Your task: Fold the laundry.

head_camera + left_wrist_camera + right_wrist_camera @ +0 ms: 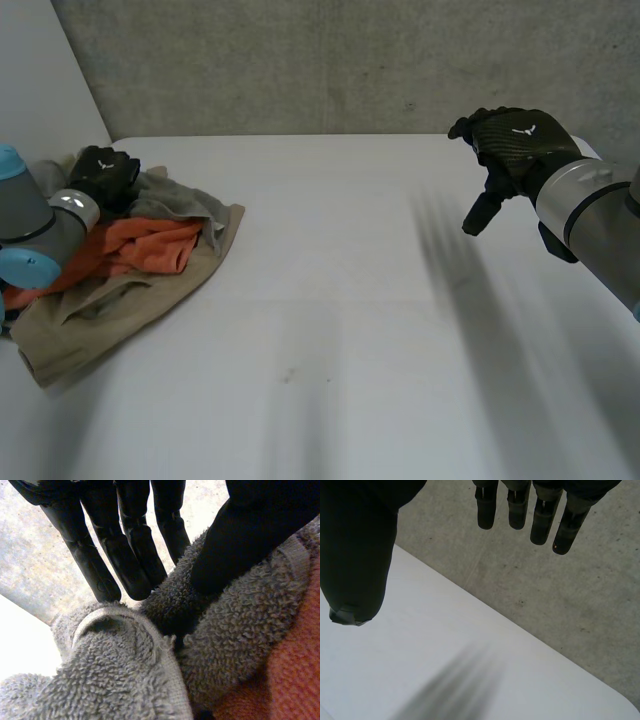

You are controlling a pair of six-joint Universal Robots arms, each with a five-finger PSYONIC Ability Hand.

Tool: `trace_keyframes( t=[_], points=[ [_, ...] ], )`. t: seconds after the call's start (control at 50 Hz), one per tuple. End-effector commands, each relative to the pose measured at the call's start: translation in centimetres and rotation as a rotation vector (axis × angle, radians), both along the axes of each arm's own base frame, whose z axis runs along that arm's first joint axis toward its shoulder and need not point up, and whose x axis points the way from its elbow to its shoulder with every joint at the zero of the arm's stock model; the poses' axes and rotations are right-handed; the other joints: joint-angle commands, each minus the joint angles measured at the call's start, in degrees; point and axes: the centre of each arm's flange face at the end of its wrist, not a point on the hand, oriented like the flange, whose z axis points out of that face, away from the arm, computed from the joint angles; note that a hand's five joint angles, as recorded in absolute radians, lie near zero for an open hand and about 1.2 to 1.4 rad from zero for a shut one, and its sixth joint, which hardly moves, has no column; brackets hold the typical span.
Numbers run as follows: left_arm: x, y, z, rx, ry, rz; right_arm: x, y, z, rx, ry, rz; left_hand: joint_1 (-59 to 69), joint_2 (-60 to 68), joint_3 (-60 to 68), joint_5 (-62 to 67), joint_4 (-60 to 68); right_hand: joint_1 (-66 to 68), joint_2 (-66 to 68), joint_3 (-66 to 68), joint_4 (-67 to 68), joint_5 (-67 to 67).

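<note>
A laundry pile lies at the table's left edge: a grey towel (178,200) on top, an orange cloth (140,245) under it, and a beige cloth (130,300) at the bottom. My left hand (105,175) rests on the pile's far side. In the left wrist view my left hand (135,560) pinches a fold of the grey towel (125,680) between thumb and straight fingers, with the orange cloth (295,680) beside it. My right hand (510,145) hovers open above the table's far right; in its wrist view the right hand (355,555) holds nothing.
The white table (340,300) stretches bare from the pile to the right side. A grey concrete wall (350,60) runs behind its far edge. In the right wrist view the table's edge (520,630) runs below the fingertips.
</note>
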Motion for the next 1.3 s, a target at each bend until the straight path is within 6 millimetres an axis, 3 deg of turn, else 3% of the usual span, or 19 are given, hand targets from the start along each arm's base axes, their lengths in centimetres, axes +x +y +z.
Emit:
trace_keyframes(
  t=[0.02, 0.14, 0.16, 0.22, 0.34, 0.42, 0.44, 0.5, 0.56, 0.64, 0.72, 0.76, 0.78, 0.8, 0.82, 0.94, 1.02, 1.14, 1.3],
  points=[
    [-0.3, -0.1, 1.2, -0.042, 0.001, 0.015, 0.0, 0.0, 0.0, -0.005, 0.007, 0.002, 16.4, 11.9, 12.2, 13.8, 11.8, -1.2, -2.5, -2.2, -3.2, -3.1],
    [-2.6, 2.3, 6.6, -0.107, 0.029, -0.024, -0.2, -0.3, 0.3, -0.013, 0.004, -0.008, 16.4, 11.9, 12.2, 13.8, 11.8, -1.2, -2.5, -2.2, -3.2, -3.1],
    [-3.1, 3.0, 8.9, -0.147, 0.062, -0.035, -0.2, -0.3, 0.3, -0.013, 0.004, -0.008, 16.4, 11.9, 12.2, 13.8, 11.8, -1.2, -2.5, -2.2, -3.2, -3.1],
    [-3.0, 4.0, 11.8, -0.184, 0.163, -0.039, -0.2, -0.3, 0.3, -0.013, 0.004, -0.008, 16.4, 11.9, 12.2, 13.8, 11.8, -1.2, -2.5, -2.2, -3.2, -3.1],
    [-5.1, 6.5, 12.8, -0.1, 0.321, -0.093, -0.3, -0.3, 0.3, -0.012, 0.004, -0.009, 16.4, 11.9, 12.2, 13.8, 11.8, -1.2, -2.5, -2.2, -3.2, -3.1],
    [-9.4, 10.9, 17.3, -0.115, 0.423, -0.231, -0.5, -0.6, 0.7, -0.025, 0.0, -0.018, 16.4, 11.9, 12.2, 13.8, 11.8, -1.2, -2.5, -2.2, -3.2, -3.1],
    [-11.0, 13.1, 19.3, -0.122, 0.475, -0.292, -0.6, -0.8, 0.8, -0.026, -0.001, -0.023, 16.4, 11.9, 12.2, 13.8, 11.8, -1.2, -2.5, -2.2, -3.2, -3.1],
    [-14.0, 17.1, 20.9, -0.083, 0.556, -0.4, -0.9, -0.9, 1.0, -0.032, -0.006, -0.034, 16.4, 11.9, 12.2, 13.8, 11.8, -1.2, -2.5, -2.2, -3.2, -3.1],
    [-16.5, 20.1, 20.0, -0.003, 0.596, -0.483, -1.0, -0.8, 1.1, -0.034, -0.006, -0.036, 16.4, 11.9, 12.2, 13.8, 11.8, -1.2, -2.5, -2.2, -3.2, -3.1],
    [-20.2, 25.1, 16.6, 0.172, 0.612, -0.582, -1.1, -0.8, 1.2, -0.034, -0.005, -0.037, 16.4, 11.9, 12.2, 13.8, 11.8, -1.2, -2.5, -2.2, -3.2, -3.1],
    [-24.6, 31.5, 10.8, 0.405, 0.574, -0.704, -1.3, -1.0, 1.2, -0.038, -0.004, -0.044, 16.4, 11.9, 12.2, 13.8, 11.8, -1.2, -2.5, -2.2, -3.2, -3.1],
    [-25.5, 32.9, 9.9, 0.431, 0.559, -0.732, -1.7, -1.2, 1.2, -0.038, -0.004, -0.055, 10.4, 5.9, 6.3, 7.8, 5.8, -1.2, -2.5, -2.2, -3.2, -3.1],
    [-25.5, 32.8, 9.9, 0.43, 0.559, -0.728, -2.0, -1.5, 1.2, -0.034, -0.005, -0.066, -10.0, -14.4, -14.1, -12.6, -14.5, -1.2, -2.5, -2.2, -3.2, -3.1],
    [-25.5, 32.2, 9.5, 0.428, 0.563, -0.706, -2.2, -1.7, 1.2, -0.036, -0.005, -0.072, -47.6, -52.1, -51.8, -50.3, -52.2, -1.2, -2.5, -2.2, -3.2, -3.1],
    [-25.5, 31.6, 9.3, 0.421, 0.565, -0.687, -2.3, -1.7, 1.2, -0.034, -0.004, -0.075, -53.6, -58.1, -57.8, -56.2, -58.2, -1.2, -2.5, -2.2, -3.2, -3.1],
    [-23.5, 26.9, 8.2, 0.338, 0.519, -0.52, -2.3, -1.6, 1.2, -0.033, 0.0, -0.072, -52.1, -56.5, -56.2, -54.7, -56.6, -1.2, -2.5, -2.2, -3.2, -3.1],
    [-20.5, 23.5, 7.7, 0.253, 0.387, -0.414, -2.0, -1.4, 1.2, -0.046, 0.035, -0.043, -51.7, -56.2, -55.9, -54.4, -56.3, -1.2, -2.5, -2.2, -3.2, -3.1],
    [-16.3, 22.0, 8.5, 0.201, 0.269, -0.327, -1.8, 0.0, 0.3, -0.018, 0.223, 0.055, -51.2, -55.7, -55.4, -53.8, -55.8, -1.2, -2.5, -2.2, -3.2, -3.1],
    [-13.4, 21.1, 6.5, 0.257, 0.183, -0.248, -2.4, 3.4, -2.6, 0.155, 0.452, 0.159, -49.9, -54.3, -54.0, -52.5, -54.4, -1.2, -2.5, -2.2, -3.2, -3.1]
  ],
)
